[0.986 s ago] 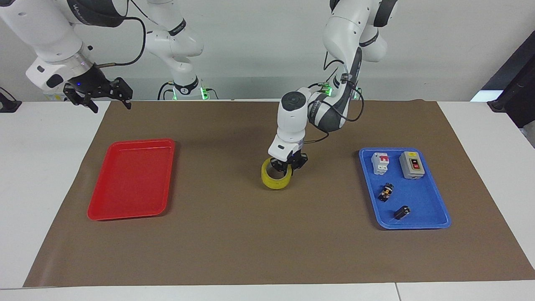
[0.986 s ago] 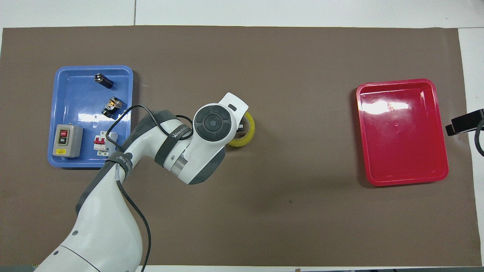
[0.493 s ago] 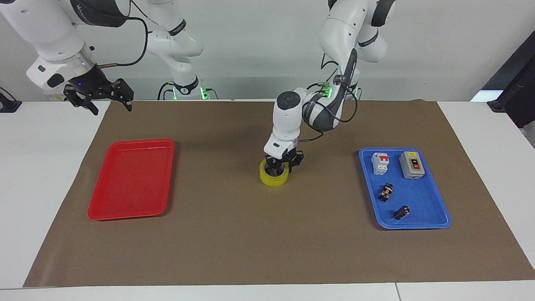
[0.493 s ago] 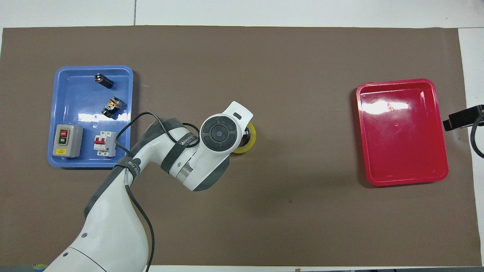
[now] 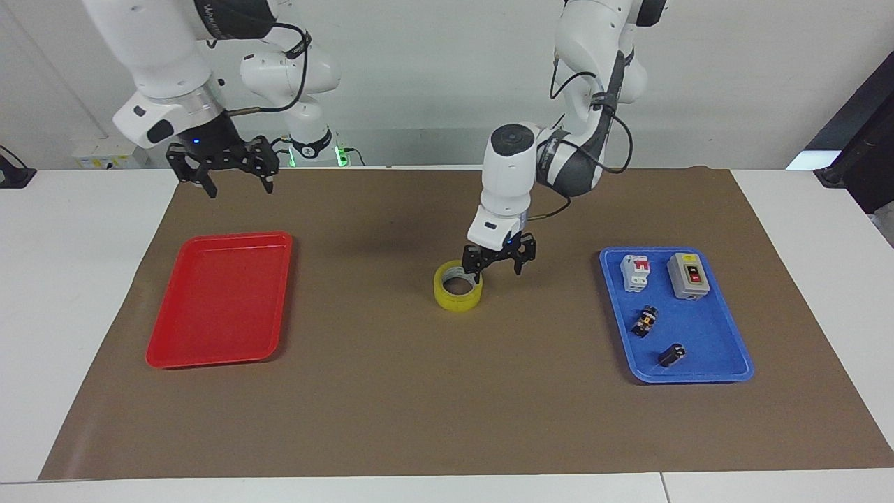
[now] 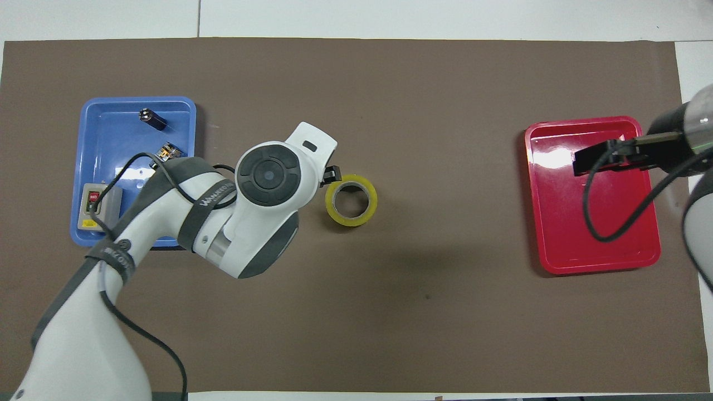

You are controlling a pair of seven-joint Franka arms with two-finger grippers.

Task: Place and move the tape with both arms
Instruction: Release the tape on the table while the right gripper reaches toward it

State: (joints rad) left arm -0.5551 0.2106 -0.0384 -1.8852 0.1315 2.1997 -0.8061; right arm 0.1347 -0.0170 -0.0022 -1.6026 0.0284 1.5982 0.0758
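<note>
The tape (image 5: 458, 294) lies flat on the brown mat (image 5: 447, 419), hole up, near the middle between the two trays. No finger is around it, so it is judged to be placed and free.

The left gripper (image 5: 498, 263) is just above the tape, at the side toward the blue tray (image 5: 726, 370). Its fingers are spread apart and nothing is held between them. One fingertip is seen very close to the rim of the roll; whether it touches cannot be told. In the overhead view the tape (image 6: 351, 201) is fully visible just beside the wrist of this arm.

For this step to be done well, the left gripper is best lifted straight up first, so that the roll is not pushed or tipped by the near fingertip. Only then should the arm be drawn away toward the blue tray, where a breaker (image 5: 636, 271), a switch box (image 5: 688, 275) and two small parts are kept.

The right gripper (image 5: 234, 171) hangs in the air with wide fingers, also empty, over the mat edge above the red tray (image 5: 174, 356). The tape is well apart from it, toward the left arm's end. A grasp across the wall of the ring, one finger inside the hole, is judged safest, since the outer face is smooth and round.
</note>
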